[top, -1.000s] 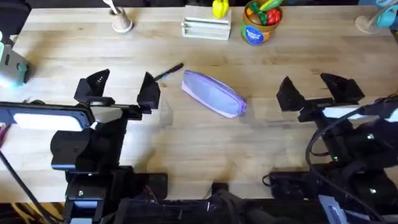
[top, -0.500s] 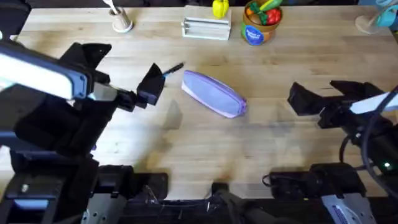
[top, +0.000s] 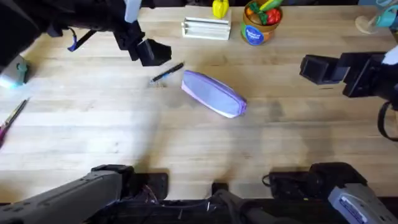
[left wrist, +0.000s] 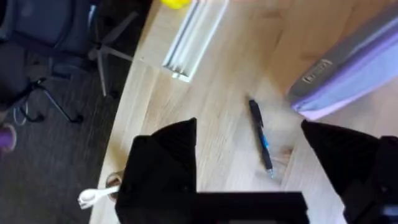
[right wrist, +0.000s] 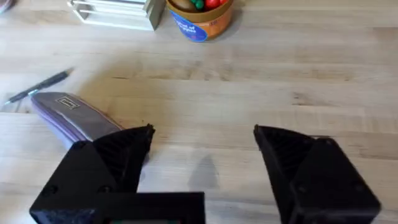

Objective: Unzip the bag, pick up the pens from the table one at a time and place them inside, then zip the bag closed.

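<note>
The left end effector [left wrist: 249, 168], jaws spread, has swung up over the slim dark pen [top: 166, 73] beside the still-zipped lavender fabric pouch [top: 214, 93], while the right end effector [right wrist: 202, 155] hangs released.

One lavender pouch [top: 214, 93], one dark pen [top: 166, 72] beside it, one tub of toy fruit [top: 260, 22], one beige cup [top: 121, 21].

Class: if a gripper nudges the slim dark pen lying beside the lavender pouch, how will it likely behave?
The slim dark pen looks thin and round, so it would probably roll across the smooth wooden tabletop. It lies flat, so tipping seems unlikely. It looks rigid and light.
</note>
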